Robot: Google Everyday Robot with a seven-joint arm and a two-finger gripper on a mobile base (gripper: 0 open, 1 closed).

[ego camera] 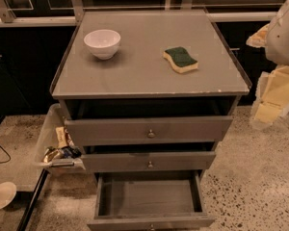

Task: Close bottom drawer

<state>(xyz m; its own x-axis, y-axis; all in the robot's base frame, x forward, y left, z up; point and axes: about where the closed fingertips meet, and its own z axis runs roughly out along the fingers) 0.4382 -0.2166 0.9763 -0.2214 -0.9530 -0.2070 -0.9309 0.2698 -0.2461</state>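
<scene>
The bottom drawer (150, 198) of the grey cabinet (149, 76) is pulled far out, and its inside is empty. Its flat front (183, 221) is at the lower edge of the view, with the small knob (151, 227) partly cut off. The middle drawer (149, 161) and the top drawer (149, 130) each stand out a little. My gripper (273, 96), pale yellow under the white arm housing (286, 30), hangs at the right edge of the view. It is beside the cabinet top's right corner, well above and to the right of the bottom drawer, touching nothing.
A white bowl (102, 43) and a green-and-yellow sponge (180, 59) lie on the cabinet top. A clear bin (47, 129) of snack packets stands at the cabinet's left. A white plate (1, 195) and a dark pole (31, 203) are on the floor at the lower left. Speckled floor (255, 177) extends to the right.
</scene>
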